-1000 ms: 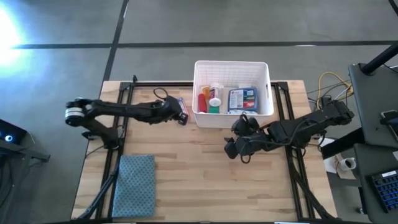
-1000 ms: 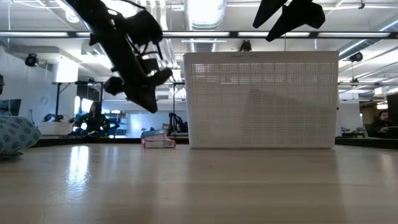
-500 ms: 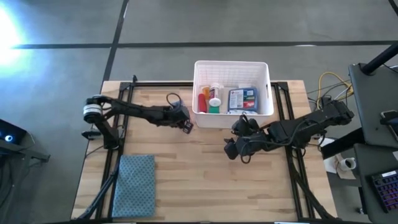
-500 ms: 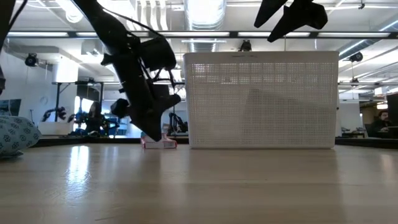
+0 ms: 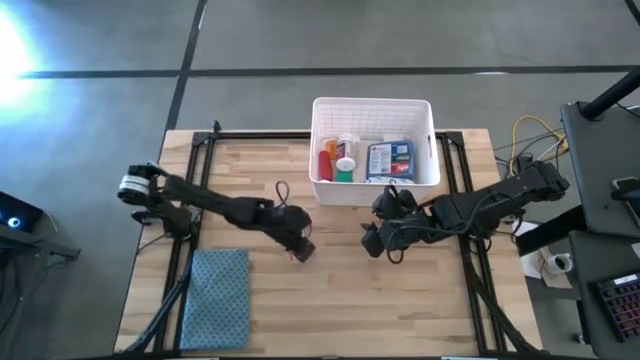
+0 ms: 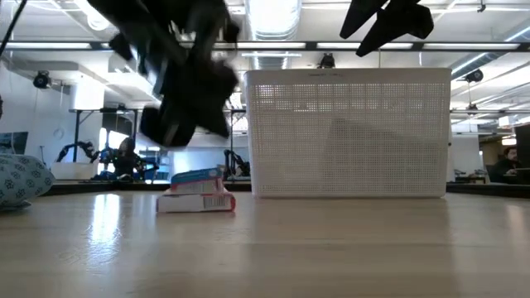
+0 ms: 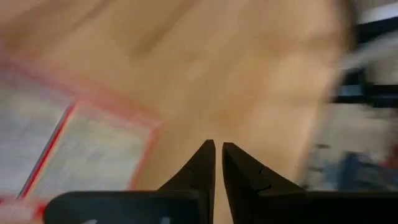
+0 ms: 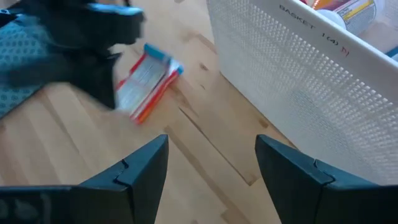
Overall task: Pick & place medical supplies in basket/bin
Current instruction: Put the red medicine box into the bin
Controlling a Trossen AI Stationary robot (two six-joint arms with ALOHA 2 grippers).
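A red-white small box [image 5: 303, 250] lies flat on the wood in front of the white bin's [image 5: 372, 101] left corner; it also shows in the low view [image 6: 195, 193] and the right wrist view [image 8: 147, 81]. My left gripper [image 5: 293, 236] is just above and beside the box, shut, its tips [image 7: 217, 163] over bare wood next to the box [image 7: 74, 155]. My right gripper [image 5: 376, 236] hovers open before the bin's near wall [image 8: 298, 81]. Inside the bin lie an orange vial, a red tube, a white bottle and a blue packet [image 5: 389, 159]. My left gripper comes down slanting from the table's left with its shut fingers right beside the box's edge [image 7: 146, 134]. Motion blur hides the meeting place, so I cannot tell whether they touch it. The box lies flat on the table.
A blue-grey folded cloth [image 5: 215, 298] lies at the near left corner. The bin stands at the far middle of the table. Bare wood stretches between the cloth, the box and my right gripper. Black frame rails run along both table sides.
My left gripper has swept from beside the bin's left wall toward the near edge and to the right, staying shut. The red-white box has slid along the table with it, from beside the bin's left wall to in front of the bin's left corner.
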